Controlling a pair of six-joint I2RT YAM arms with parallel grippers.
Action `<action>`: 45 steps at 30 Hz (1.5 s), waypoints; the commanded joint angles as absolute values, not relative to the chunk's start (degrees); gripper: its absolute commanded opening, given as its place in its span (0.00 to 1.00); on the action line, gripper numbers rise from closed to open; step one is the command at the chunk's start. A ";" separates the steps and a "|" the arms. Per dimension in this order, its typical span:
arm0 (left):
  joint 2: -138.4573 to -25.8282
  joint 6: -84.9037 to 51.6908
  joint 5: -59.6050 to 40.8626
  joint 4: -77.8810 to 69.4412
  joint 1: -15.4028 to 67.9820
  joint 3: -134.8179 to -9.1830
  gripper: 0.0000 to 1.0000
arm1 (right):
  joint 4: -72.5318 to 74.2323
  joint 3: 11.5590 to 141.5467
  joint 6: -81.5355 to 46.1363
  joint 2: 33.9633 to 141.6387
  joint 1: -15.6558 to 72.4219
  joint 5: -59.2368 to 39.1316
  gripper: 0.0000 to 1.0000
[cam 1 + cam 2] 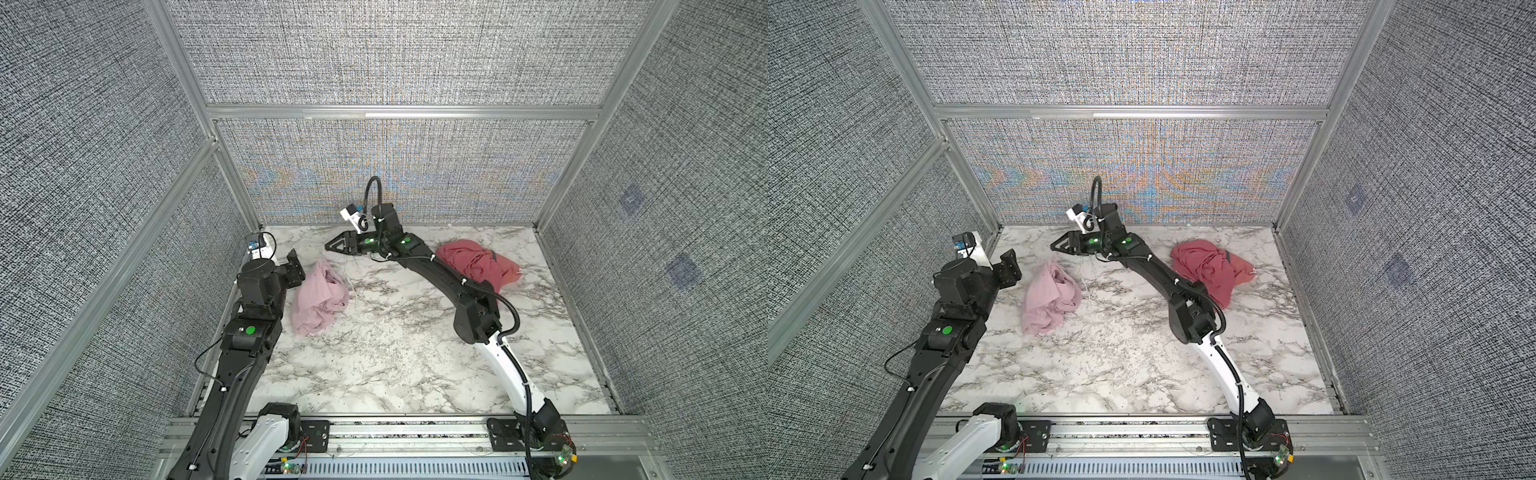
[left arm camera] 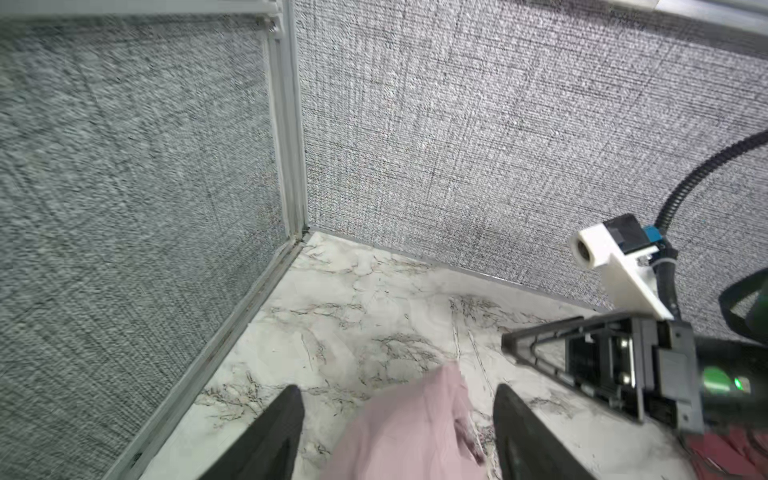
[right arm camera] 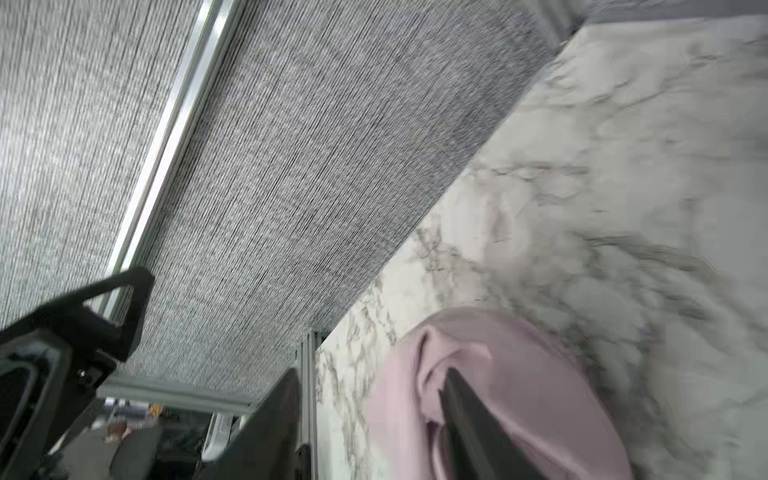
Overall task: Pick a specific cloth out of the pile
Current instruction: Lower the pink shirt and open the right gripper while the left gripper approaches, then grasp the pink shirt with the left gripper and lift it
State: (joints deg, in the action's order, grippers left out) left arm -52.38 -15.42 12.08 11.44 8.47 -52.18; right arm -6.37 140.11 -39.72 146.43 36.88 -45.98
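Observation:
The cloth (image 1: 318,297) (image 1: 1050,297), pale pink and crumpled, lies on the marble table (image 1: 395,353) at the left. My left gripper (image 1: 297,266) (image 1: 1011,270) is open beside the cloth's left far edge; in the left wrist view the cloth (image 2: 415,428) shows between and below the left gripper's (image 2: 398,390) spread fingers. My right gripper (image 1: 330,246) (image 1: 1054,245) (image 2: 509,343) reaches across, just above the cloth's far end. In its wrist view the right gripper (image 3: 372,374) is open, with the cloth (image 3: 519,374) lying below. The pile's coral-red garment (image 1: 473,262) (image 1: 1204,266) lies apart at the back right.
Grey fabric walls with aluminium frames enclose the table on three sides; the back left corner post (image 2: 291,124) is close to both grippers. The right arm's forearm (image 1: 449,282) passes in front of the red garment. A metal rail (image 1: 415,432) runs along the front.

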 commanded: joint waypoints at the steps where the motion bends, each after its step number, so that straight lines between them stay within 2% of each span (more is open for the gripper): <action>1: -54.29 -15.83 5.46 10.65 8.40 -51.88 0.74 | 0.00 132.70 -42.01 140.89 33.55 -42.92 0.59; 5: -57.42 -17.90 -2.26 12.42 9.42 -50.81 0.71 | 0.63 115.92 -36.02 129.54 30.15 -37.03 0.59; 12: -64.97 -21.23 2.08 19.66 20.38 -46.05 0.65 | 5.94 88.92 -32.73 112.47 26.79 -31.43 0.59; 18: -69.12 -27.63 1.78 26.52 22.62 -42.03 0.60 | 10.56 74.87 -32.95 103.62 25.27 -29.41 0.59; 30: -66.06 -31.30 5.73 25.13 22.94 -39.09 0.59 | 9.35 68.50 -29.82 98.57 24.60 -29.71 0.57; 45: -77.07 -31.34 10.12 21.60 22.88 -42.64 0.57 | 8.79 65.74 -29.40 96.24 23.17 -29.33 0.56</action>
State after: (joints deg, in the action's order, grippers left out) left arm -75.31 -30.22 7.31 22.35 22.83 -41.54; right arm 8.29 65.63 -29.80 96.62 23.22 -29.50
